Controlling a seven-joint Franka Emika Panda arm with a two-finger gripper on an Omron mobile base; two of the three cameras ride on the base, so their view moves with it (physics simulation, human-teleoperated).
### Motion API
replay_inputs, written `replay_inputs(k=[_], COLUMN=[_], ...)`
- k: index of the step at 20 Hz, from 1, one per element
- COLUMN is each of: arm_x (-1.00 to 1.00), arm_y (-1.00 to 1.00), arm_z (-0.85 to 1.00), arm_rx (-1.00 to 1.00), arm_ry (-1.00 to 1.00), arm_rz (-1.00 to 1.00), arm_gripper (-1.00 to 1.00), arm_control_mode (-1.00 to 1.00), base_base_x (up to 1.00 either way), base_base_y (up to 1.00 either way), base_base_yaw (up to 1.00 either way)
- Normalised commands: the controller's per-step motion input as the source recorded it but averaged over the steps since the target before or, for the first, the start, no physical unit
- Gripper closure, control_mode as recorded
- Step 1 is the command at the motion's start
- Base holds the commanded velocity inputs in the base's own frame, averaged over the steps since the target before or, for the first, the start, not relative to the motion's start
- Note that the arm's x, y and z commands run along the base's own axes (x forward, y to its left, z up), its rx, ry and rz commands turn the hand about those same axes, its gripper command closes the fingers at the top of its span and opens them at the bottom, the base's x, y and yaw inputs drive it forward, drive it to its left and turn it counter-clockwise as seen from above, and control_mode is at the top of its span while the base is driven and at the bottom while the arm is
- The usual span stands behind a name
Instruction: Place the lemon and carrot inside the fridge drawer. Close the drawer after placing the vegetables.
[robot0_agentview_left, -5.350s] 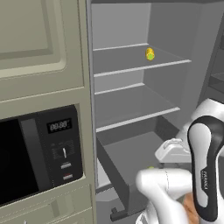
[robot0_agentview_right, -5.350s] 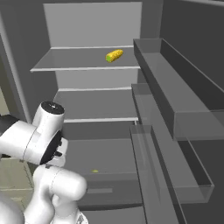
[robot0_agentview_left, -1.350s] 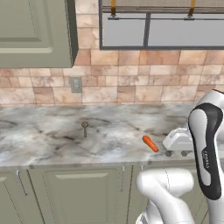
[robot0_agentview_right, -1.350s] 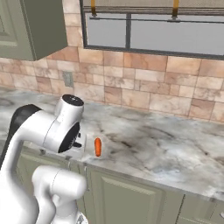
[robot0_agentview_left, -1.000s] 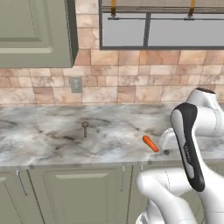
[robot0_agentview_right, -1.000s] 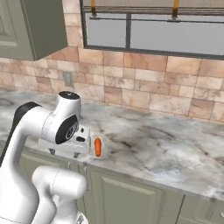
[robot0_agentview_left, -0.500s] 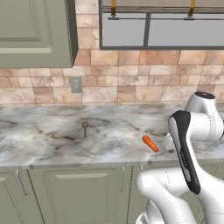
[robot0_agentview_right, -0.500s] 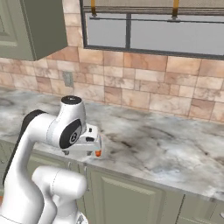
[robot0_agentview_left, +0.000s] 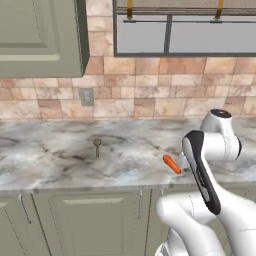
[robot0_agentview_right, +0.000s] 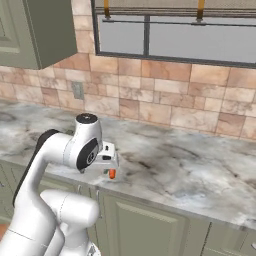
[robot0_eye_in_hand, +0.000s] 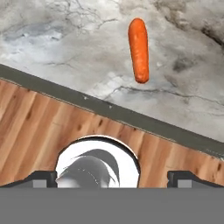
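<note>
Left base view: carrot (robot0_agentview_left: 171, 164) lies flat on the marble table (robot0_agentview_left: 60, 160), close to the table's front edge, tilted so its upper end points away from the arm. A small brown spoon-like utensil (robot0_agentview_left: 97, 146) lies on the same table, well apart from the carrot, on the side away from the arm and a little nearer the wall. The arm's white wrist stands just beside the carrot and covers what lies behind it; the gripper cannot be made out here. A wall outlet (robot0_agentview_left: 87, 96) sits in the tile backsplash above the utensil, with a green upper cabinet (robot0_agentview_left: 40, 35) higher up and a window (robot0_agentview_left: 185, 30) above the carrot's part of the table. Right base view: the carrot (robot0_agentview_right: 112, 173) shows as a short orange stub at the table's front edge (robot0_agentview_right: 150, 200), directly under the hand's white block, which hangs just above it; whether they touch cannot be told. The gripper's fingertips show small and dark below the hand in this view. Green base cabinet doors (robot0_agentview_right: 150, 225) run below the table under the carrot. Hand view: the carrot (robot0_eye_in_hand: 139, 49) lies on the marble, beyond the table's dark front edge, free of any contact. The gripper (robot0_eye_in_hand: 112, 178) has its two dark fingertips (robot0_eye_in_hand: 41, 178) far apart at opposite sides of the frame's bottom, jaws spread wide with nothing between them. The carrot sits well ahead of the fingertips, roughly centred between their lines. Wood-plank floor (robot0_eye_in_hand: 35, 131) shows on the near side of the table edge.
</note>
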Motion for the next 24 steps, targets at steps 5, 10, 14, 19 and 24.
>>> replay_inputs(k=[5,10,14,19,24], arm_x=[0.50,0.41,0.38,0.54,0.57], arm_y=[0.02,0.00,0.00,0.00,0.00], arm_z=[-0.29,-0.31,-0.23,-0.32,-0.36], arm_rx=[0.00,0.00,0.00,0.00,0.00], arm_ry=[-0.03,-0.04,-0.03,0.00,0.00], arm_rz=[0.00,0.00,0.00,0.00,0.00], arm_gripper=[-1.00,-1.00,-1.00,-1.00,-1.00], arm_control_mode=[-1.00,-1.00,-1.00,-1.00,-1.00], base_base_x=[0.00,0.00,0.00,0.00,0.00], base_base_y=[0.00,0.00,0.00,0.00,0.00], base_base_yaw=[0.00,0.00,0.00,0.00,0.00])
